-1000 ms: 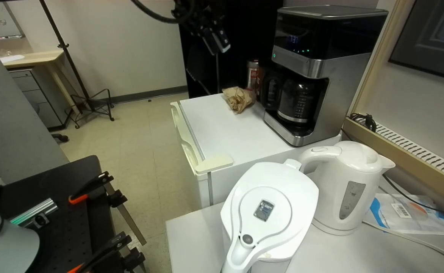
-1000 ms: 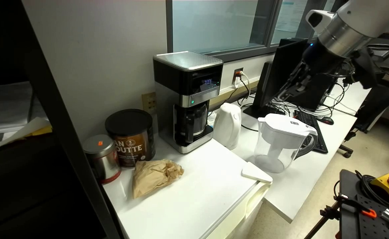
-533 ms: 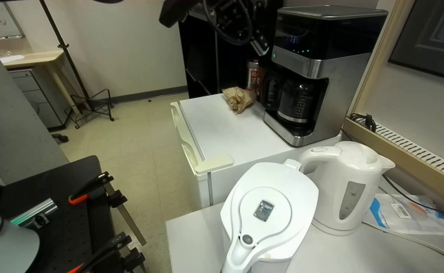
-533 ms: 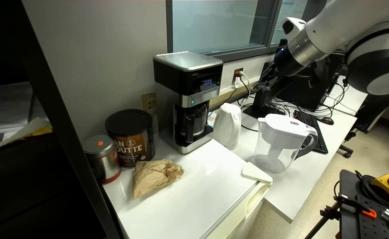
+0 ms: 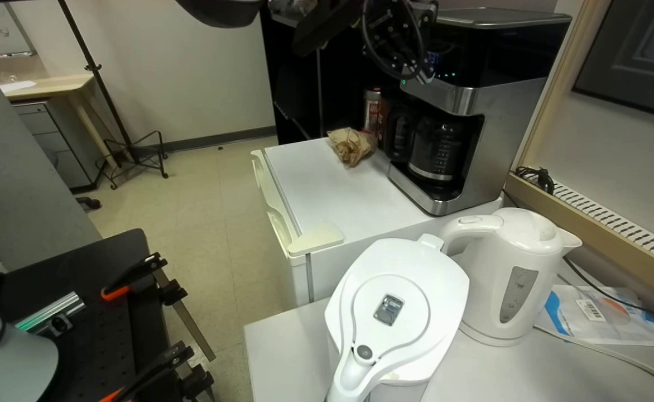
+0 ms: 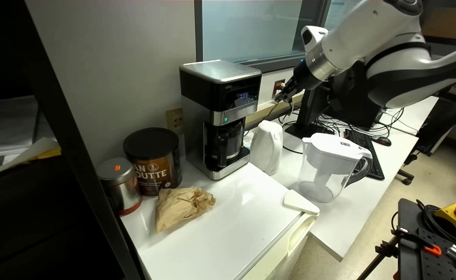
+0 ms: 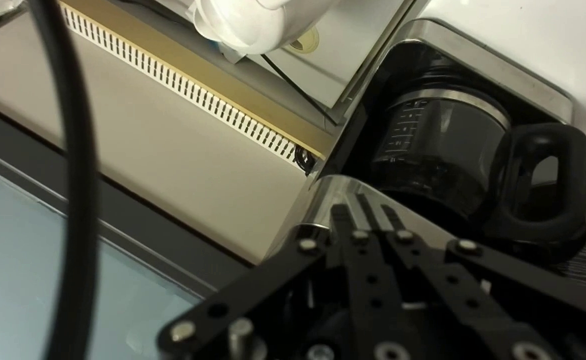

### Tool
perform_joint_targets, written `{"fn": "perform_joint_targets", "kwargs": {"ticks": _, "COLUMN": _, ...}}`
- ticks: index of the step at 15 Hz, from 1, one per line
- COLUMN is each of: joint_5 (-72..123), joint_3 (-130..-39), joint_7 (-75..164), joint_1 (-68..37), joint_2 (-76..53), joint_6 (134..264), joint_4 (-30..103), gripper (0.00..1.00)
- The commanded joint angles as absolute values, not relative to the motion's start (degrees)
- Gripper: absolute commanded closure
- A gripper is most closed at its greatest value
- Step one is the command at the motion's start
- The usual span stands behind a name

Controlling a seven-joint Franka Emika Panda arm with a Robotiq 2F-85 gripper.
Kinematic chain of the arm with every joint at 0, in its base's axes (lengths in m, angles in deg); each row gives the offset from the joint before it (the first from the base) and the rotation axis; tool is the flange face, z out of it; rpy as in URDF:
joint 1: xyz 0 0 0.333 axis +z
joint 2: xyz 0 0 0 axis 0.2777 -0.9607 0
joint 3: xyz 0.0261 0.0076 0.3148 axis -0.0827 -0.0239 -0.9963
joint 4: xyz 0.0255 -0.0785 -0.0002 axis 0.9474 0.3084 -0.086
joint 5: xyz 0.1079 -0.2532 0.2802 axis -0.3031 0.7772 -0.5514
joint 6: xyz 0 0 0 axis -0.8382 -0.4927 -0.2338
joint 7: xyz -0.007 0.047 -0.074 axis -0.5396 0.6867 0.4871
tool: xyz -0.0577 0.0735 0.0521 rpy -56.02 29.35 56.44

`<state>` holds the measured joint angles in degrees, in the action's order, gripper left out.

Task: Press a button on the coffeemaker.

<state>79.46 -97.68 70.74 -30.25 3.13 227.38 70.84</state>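
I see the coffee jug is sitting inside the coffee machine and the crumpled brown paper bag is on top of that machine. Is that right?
Not quite: the brown paper bag is not on top of the coffee machine. Both exterior views show it on the white surface that the machine stands on. The coffee jug is indeed inside the machine.

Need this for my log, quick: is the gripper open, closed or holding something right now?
Gripper: closed, with nothing to be seen in its grip.
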Motion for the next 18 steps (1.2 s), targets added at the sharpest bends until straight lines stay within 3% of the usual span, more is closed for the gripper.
{"fn": "perform_joint_targets", "kwargs": {"ticks": 1, "joint_5": 82.49, "joint_3": -98.02, "joint_7": 74.99, "joint_1": -29.25, "joint_2": -2.72, "joint_6": 225.86, "joint_4": 65.09, "gripper": 0.98}}
{"fn": "perform_joint_targets", "kwargs": {"ticks": 12, "joint_5": 84.91, "joint_3": -97.14, "joint_7": 78.87, "joint_1": -27.69, "joint_2": -10.97, "joint_6": 224.91, "joint_4": 56.59, "gripper": 0.98}}
{"fn": "perform_joint_targets", "kwargs": {"ticks": 18, "joint_5": 86.18, "joint_3": -97.17, "joint_7": 79.92, "joint_1": -27.27, "joint_2": -9.53, "joint_6": 224.27, "joint_4": 58.21, "gripper": 0.98}}
